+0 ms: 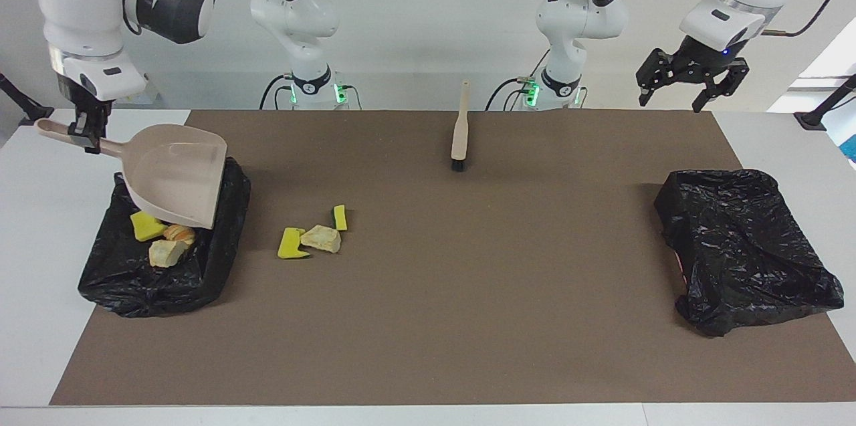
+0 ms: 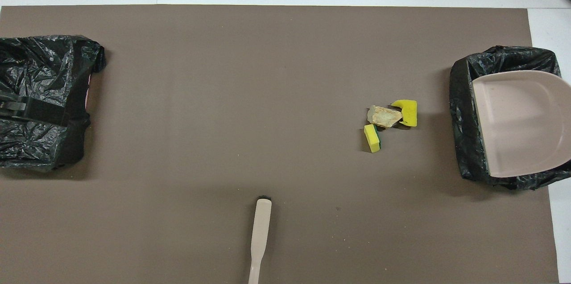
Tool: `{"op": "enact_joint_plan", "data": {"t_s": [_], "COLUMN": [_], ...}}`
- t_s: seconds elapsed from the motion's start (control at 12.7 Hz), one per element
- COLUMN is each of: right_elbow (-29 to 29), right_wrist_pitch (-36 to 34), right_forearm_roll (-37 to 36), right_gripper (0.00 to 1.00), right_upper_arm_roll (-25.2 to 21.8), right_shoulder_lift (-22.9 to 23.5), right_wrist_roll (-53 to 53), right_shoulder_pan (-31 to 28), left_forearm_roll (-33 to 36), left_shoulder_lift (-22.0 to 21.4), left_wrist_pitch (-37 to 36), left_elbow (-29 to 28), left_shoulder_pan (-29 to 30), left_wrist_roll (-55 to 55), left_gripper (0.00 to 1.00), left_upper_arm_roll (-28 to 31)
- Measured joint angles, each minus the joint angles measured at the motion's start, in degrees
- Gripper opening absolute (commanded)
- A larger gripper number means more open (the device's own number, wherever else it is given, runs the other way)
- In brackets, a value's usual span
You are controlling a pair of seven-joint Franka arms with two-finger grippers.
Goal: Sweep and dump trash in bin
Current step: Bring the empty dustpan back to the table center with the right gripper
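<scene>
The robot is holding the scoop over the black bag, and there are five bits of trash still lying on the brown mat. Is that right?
Nearly. The right gripper does hold the dustpan over the black bag, but only three bits lie on the brown mat, not five: two yellow sponge pieces and a pale bread chunk. The overhead view shows them most clearly.

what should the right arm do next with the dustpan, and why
Probably carry the dustpan away from the bin and set its lip on the mat beside the three scraps lying there. The pan looks empty and sits over the bin, where a few scraps already lie. The right pincer is shut on its handle. The brush lies untouched, and the left pincer hangs open over the left arm's end of the table.
</scene>
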Motion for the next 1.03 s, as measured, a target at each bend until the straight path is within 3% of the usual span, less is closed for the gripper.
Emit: {"op": "enact_joint_plan", "data": {"t_s": [0.47,1.03], "right_elbow": [-0.92,-1.72], "right_wrist_pitch": [-5.2,-7.43], "right_forearm_roll": [15.3,15.81], "right_gripper": [0.0,0.0], "right_upper_arm_roll": [1.49,1.98], "right_shoulder_lift": [-0.16,-0.02], "right_wrist_roll": [8.67,44.87], "right_shoulder_pan": [4.54,19.82], "left_forearm_roll": [0.03,0.03], "left_shoulder_lift": [0.0,-0.03], "left_wrist_pitch": [-0.16,-0.11], "left_elbow": [0.0,-0.25], "left_shoulder_pan": [0.3,2.18], "left_wrist_roll": [-0.03,1.08], "left_gripper": [1.0,1.0], "left_upper_arm_roll": [0.16,0.07]}}
